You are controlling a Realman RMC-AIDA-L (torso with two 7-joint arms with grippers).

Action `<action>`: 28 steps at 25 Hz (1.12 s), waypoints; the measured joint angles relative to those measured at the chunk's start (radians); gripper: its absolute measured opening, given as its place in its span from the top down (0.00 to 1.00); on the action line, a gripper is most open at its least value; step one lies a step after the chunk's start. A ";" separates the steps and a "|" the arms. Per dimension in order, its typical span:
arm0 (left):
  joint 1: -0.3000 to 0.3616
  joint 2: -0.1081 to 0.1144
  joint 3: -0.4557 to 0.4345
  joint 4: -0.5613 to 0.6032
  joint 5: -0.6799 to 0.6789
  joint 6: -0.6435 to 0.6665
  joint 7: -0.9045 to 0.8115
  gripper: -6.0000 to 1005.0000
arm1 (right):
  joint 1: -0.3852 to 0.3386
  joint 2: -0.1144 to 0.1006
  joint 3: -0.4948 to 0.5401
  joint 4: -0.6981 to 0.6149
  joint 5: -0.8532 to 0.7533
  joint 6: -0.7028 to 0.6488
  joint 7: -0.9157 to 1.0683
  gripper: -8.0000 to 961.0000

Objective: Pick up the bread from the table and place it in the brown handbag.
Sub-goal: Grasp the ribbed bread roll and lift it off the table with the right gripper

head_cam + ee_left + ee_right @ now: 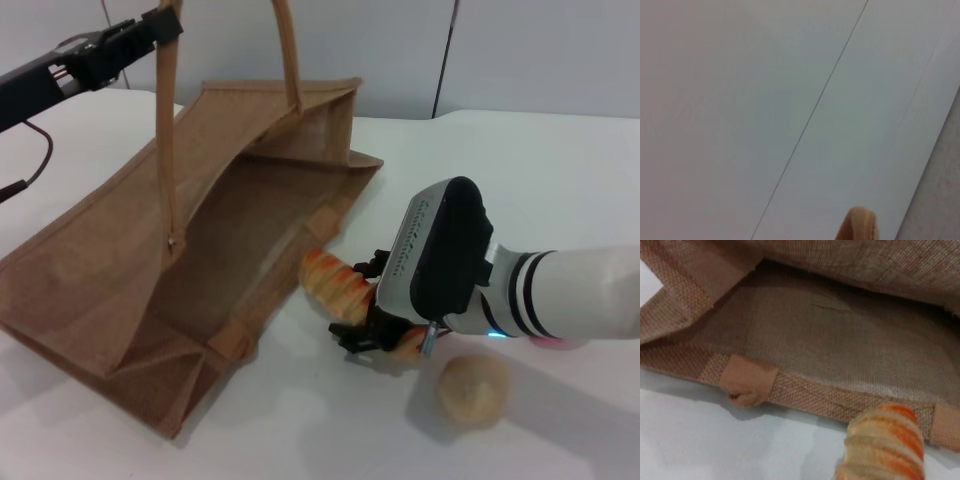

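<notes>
The brown handbag (150, 260) lies on its side on the white table (560, 170), its mouth open toward the right. My left gripper (150, 30) is shut on one strap handle (165, 140) and holds it up at the top left; the strap's tip shows in the left wrist view (857, 225). My right gripper (365, 320) is open around the bread (335, 285), an orange-brown striped loaf, on the table at the bag's mouth. In the right wrist view the loaf's end (885, 445) points at the bag's lower rim (805, 395) and open inside.
A small round beige bun (473, 390) lies on the table at the front right, just beside my right wrist. Something pink (555, 343) peeks out under my right forearm. A wall rises behind the table.
</notes>
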 joint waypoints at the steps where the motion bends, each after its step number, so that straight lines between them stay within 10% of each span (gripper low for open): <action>1: 0.000 0.000 0.000 0.000 0.000 0.002 0.000 0.88 | 0.000 0.000 0.003 0.000 0.000 0.000 0.000 0.07; 28: 0.000 0.004 0.000 0.000 0.004 0.021 -0.014 0.87 | -0.032 -0.004 0.020 -0.124 -0.018 -0.027 -0.011 0.36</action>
